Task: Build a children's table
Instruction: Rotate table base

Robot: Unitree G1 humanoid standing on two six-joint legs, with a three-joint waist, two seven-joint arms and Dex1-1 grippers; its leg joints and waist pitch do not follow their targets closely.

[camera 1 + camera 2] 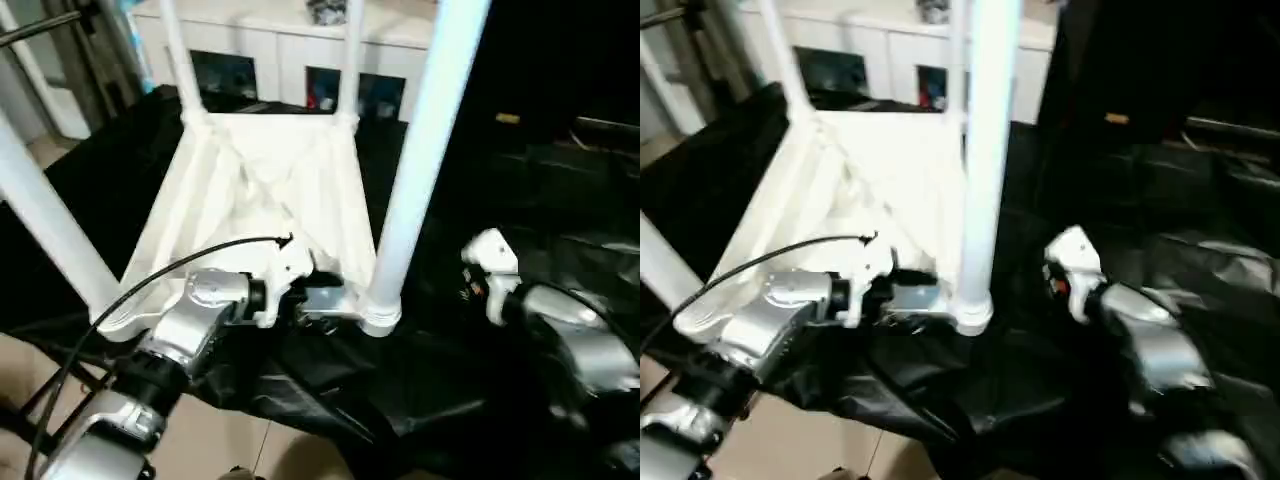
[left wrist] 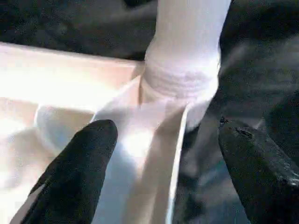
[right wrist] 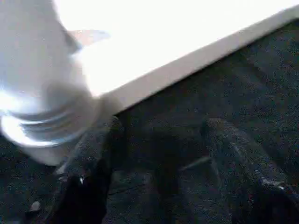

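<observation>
1. White plastic rectangular tabletop (image 1: pixel 265 190), one. It lay upside down on the black cloth, ribbed underside up, presumably so that the corner sockets faced upward to take the legs. Its near edge lay directly ahead of the left claw (image 2: pixel 163 154).

2. Long white tapered tube legs, four counted: near right leg (image 1: pixel 415 170), near left leg (image 1: pixel 45 225), far left leg (image 1: pixel 178 60), far right leg (image 1: pixel 352 55). All four stood upright in corner sockets, so the assembly appeared nearly complete. The near right leg rose just beyond the left claw, its base between that claw and the right claw (image 3: pixel 159 163).

3. Left claw, one, of two black fingers (image 2: pixel 79 158). The fingers stood apart, empty, one over the tabletop's rib and one outside the edge, probably to press or check the socket joint.

4. Right claw, one. The fingers were parted and held nothing; it hung over the cloth just beside the near right socket, clear of the tabletop's edge.

5. Black cloth (image 1: pixel 480 380), one, crumpled, under both claws.

6. White cabinet with glass doors (image 1: pixel 290 60), one, well beyond the claws.
</observation>
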